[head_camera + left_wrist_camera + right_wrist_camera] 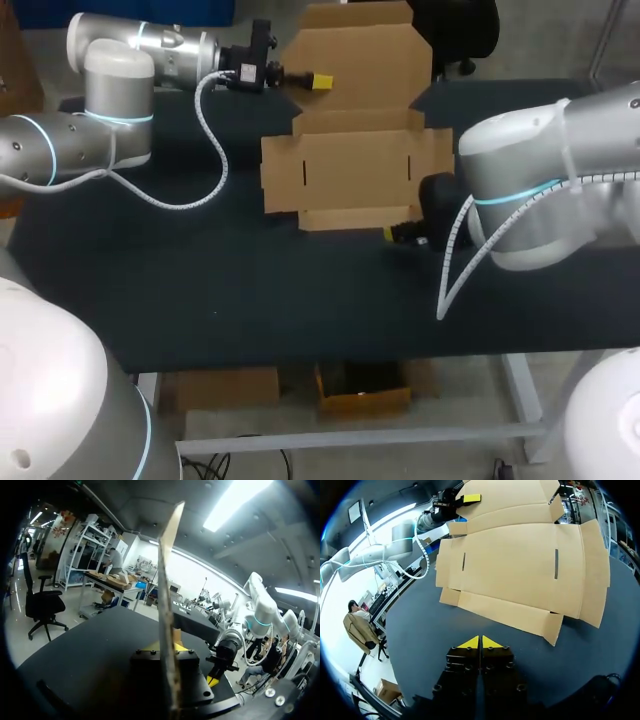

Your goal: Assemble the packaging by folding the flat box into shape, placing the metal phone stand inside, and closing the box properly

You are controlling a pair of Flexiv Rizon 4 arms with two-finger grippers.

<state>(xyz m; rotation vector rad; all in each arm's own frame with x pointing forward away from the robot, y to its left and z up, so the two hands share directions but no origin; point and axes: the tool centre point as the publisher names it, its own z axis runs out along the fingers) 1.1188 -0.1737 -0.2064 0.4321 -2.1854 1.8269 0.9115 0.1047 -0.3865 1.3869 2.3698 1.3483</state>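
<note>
You will find the flat brown cardboard box blank lying unfolded toward the back middle of the black table. Its upper face is plain brown board, marked only by two short cut slots in the wide centre panel. The left claw comes in from the left side and sits at the left edge of the blank's far panel. In the left wrist view that panel runs edge-on straight through the claw, with yellow tips close against both faces, so record it as pinching the board. The right claw has its two yellow tips pressed together with nothing between them. It hangs over bare table just short of the blank's near flap (in the head view it sits by the front right corner). Whether it touches the table cannot be told.
</note>
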